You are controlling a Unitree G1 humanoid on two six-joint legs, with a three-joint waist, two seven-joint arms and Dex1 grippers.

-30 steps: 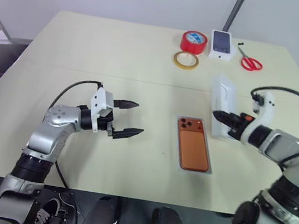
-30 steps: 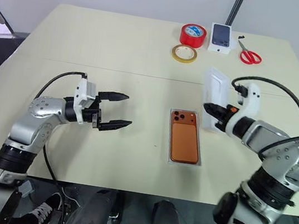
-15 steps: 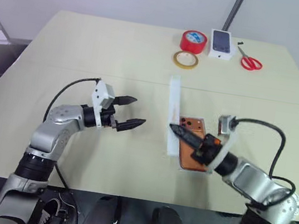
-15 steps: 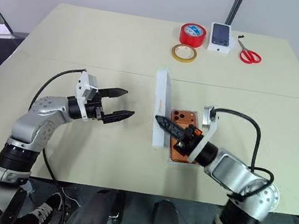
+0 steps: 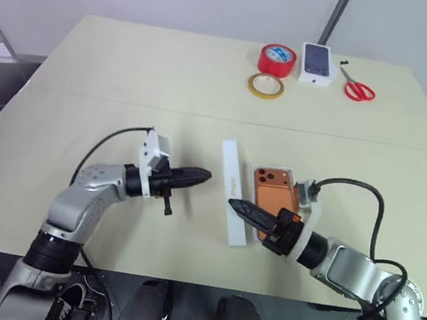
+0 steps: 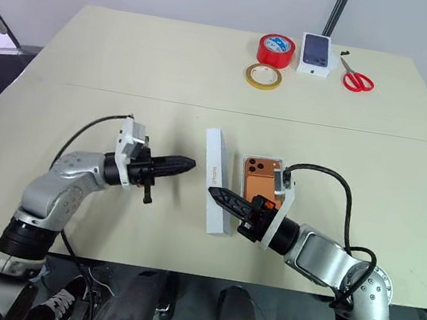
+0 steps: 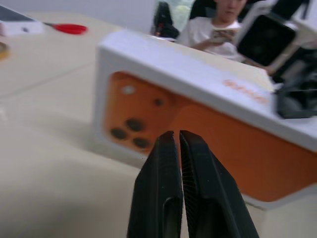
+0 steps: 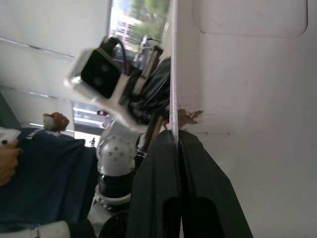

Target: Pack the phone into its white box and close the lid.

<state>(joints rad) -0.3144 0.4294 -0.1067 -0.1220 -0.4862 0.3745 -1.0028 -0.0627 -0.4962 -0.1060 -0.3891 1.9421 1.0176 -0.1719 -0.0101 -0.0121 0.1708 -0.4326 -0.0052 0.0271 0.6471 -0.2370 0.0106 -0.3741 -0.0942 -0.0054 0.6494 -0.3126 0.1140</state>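
Note:
The orange phone (image 5: 270,197) lies back up in the shallow white box (image 6: 265,158) near the table's front. Just left of it the lid (image 5: 232,188) stands on its long edge, its white side wall with small orange lettering facing up. My right gripper (image 5: 235,204) reaches over the phone and is shut on the lid's wall; the lid's white inside (image 8: 247,99) runs beside its fingers. My left gripper (image 5: 203,175) is shut on nothing and points at the lid from the left, a short gap away. From there, the lid's outer face (image 7: 148,114) looks orange with dark dots.
At the far edge sit a red tape roll (image 5: 277,58), a tan tape ring (image 5: 265,86), a small white box printed with a dark phone (image 5: 318,63) and red scissors (image 5: 358,90). A person (image 7: 218,29) sits beyond the table.
My right arm swung the lid left and down across the phone, setting it on edge left of the box. My left gripper closed from wide open and shifted slightly right.

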